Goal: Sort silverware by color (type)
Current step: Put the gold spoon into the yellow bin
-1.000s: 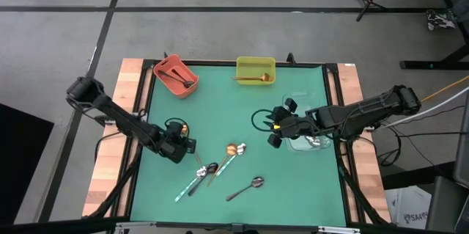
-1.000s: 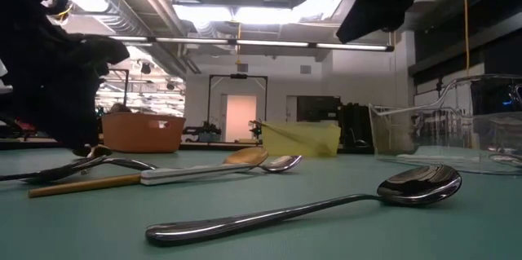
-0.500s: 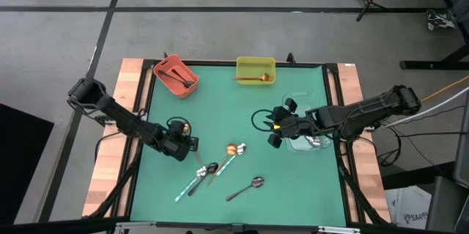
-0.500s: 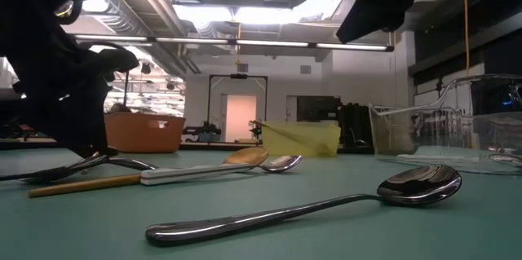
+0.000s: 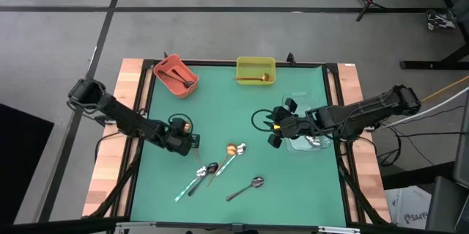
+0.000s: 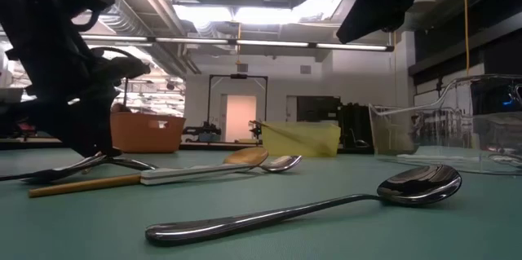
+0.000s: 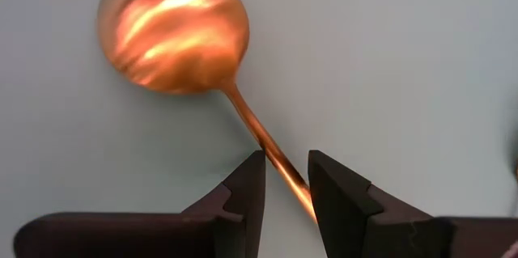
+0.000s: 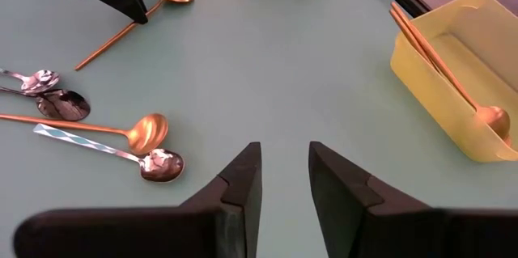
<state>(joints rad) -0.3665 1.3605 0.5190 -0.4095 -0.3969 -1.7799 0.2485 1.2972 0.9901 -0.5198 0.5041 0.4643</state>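
Observation:
A gold spoon [image 7: 174, 31] lies on the green table at the left; its bowl [image 5: 187, 125] points to the far side. My left gripper [image 7: 285, 179] reaches down over it, open, one finger on each side of the thin handle [image 7: 271, 151]; I see no hold. My right gripper [image 8: 285, 169] hangs open above the table's right half [image 5: 277, 133], with nothing between its fingers. Loose silverware lies near the front: two spoons [image 5: 204, 170] side by side, a gold one [image 5: 231, 149], a silver one with a pale handle [image 5: 240, 147] and a dark shiny one [image 5: 253, 183].
At the far edge stand an orange bin [image 5: 167, 67] holding a dark spoon and a yellow bin [image 5: 256, 61] holding a gold spoon. A clear bin [image 5: 314, 144] with silver spoons sits under my right arm. Wooden rails border the table's left and right sides.
My left gripper has crept a little toward the table's right edge, staying low over the gold spoon's handle; the gap between its fingers looks the same. The spoons on the table lie where they were.

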